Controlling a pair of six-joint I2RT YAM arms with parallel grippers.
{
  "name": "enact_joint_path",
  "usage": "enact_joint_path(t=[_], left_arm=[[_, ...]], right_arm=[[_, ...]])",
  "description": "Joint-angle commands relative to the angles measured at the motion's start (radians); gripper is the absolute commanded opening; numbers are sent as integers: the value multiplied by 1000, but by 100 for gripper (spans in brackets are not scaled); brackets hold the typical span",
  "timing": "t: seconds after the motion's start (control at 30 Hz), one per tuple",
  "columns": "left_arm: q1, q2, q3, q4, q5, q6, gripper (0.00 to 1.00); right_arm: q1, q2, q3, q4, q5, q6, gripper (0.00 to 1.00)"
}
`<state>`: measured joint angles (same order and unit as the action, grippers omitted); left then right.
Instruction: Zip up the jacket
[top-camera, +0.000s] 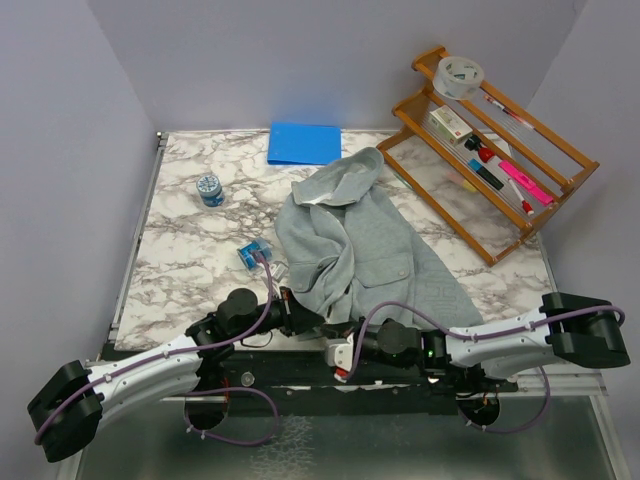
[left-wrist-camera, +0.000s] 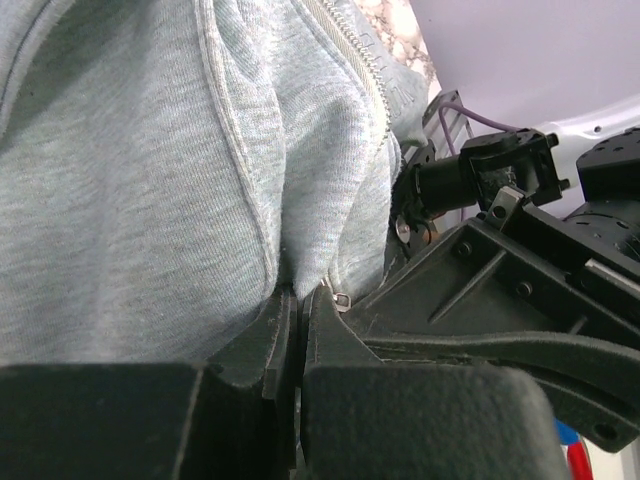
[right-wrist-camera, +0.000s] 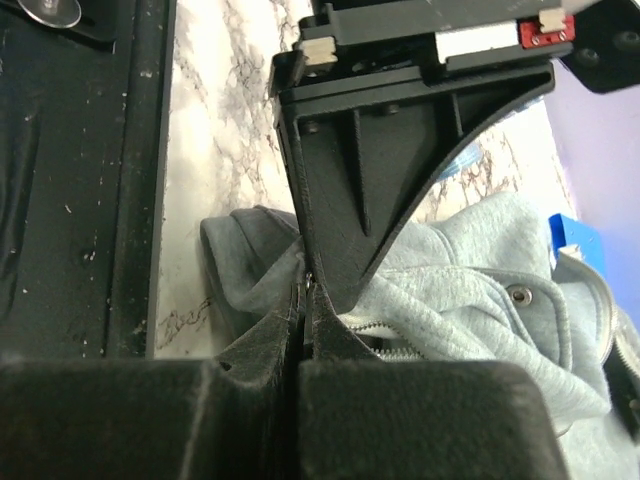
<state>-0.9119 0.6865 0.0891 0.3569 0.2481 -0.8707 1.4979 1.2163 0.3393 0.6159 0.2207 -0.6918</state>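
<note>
— Marbled table (top-camera: 190, 265), grey walls. Where's the jacket?
— Jacket (top-camera: 345, 235) lies crumpled mid-table, hood toward the blue folder (top-camera: 304, 142), hem at the near edge. Zipper teeth (left-wrist-camera: 365, 70) run apart up the front.
— Left gripper?
— Left gripper (left-wrist-camera: 300, 305): jaws pressed almost together, pinching hem fabric beside the zipper's foot.
— Right?
— Right gripper (right-wrist-camera: 305, 290): jaws narrow too, nipping a fold of the jacket. The left gripper's black body blocks everything just beyond it. Can't tell whether either pinch has the slider. Overhead, both sets of fingertips are lost among arms and cloth.
</note>
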Motion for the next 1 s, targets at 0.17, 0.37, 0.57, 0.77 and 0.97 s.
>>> enact_joint_path(t=[0.17,0.37,0.57,0.77,0.97], left_arm=[[-2,-12,-20,10,0,8,0],[-2,-11,-22,10,7,11,0],[-3,-13,-22,10,10,13,0],[-3,-15,-22,10,16,15,0],[-2,-8,-19,10,31,22,0]], right_arm=[[3,-62,-66,125,105,219,1],[-10,-69,-67,144,171,266,1],[-36,-40,-45,140,202,277,1],[-80,-35,-35,105,207,256,0],[-135,-20,-5,98,229,219,1]])
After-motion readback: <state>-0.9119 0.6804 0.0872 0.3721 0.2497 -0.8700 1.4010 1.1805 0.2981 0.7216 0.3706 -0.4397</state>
